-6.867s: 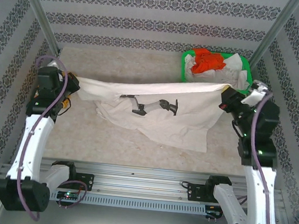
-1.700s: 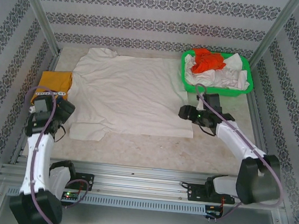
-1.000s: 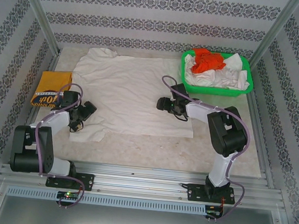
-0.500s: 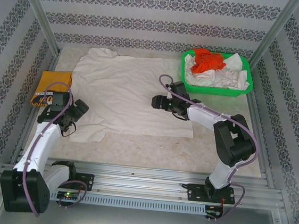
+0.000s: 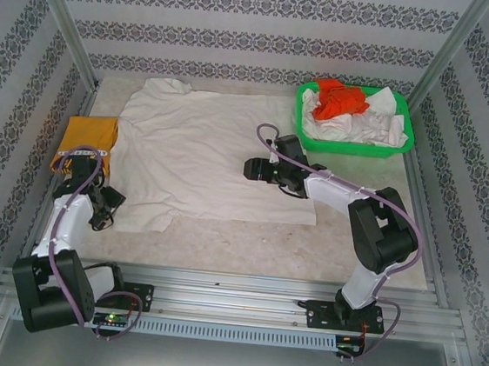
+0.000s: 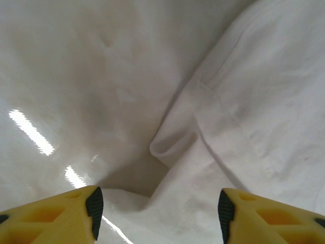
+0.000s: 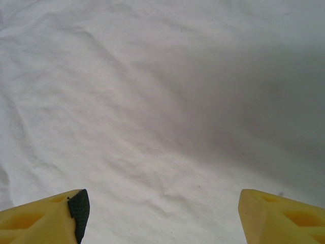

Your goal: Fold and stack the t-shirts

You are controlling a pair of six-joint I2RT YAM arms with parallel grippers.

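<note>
Standing open at lower left, the left tool (image 6: 158, 206) faces a sleeve (image 6: 175, 145) of the white t-shirt (image 5: 204, 148) spread across the tabletop (image 5: 247, 240). The right tool (image 7: 160, 208), also open, is above the shirt's middle. A folded mustard t-shirt (image 5: 87, 136) lies at left, and a green basket (image 5: 350, 148) at upper right.

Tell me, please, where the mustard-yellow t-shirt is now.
In the top external view, the mustard-yellow t-shirt lies folded at the left edge of the table, just left of the spread white t-shirt and beyond the left gripper.
</note>
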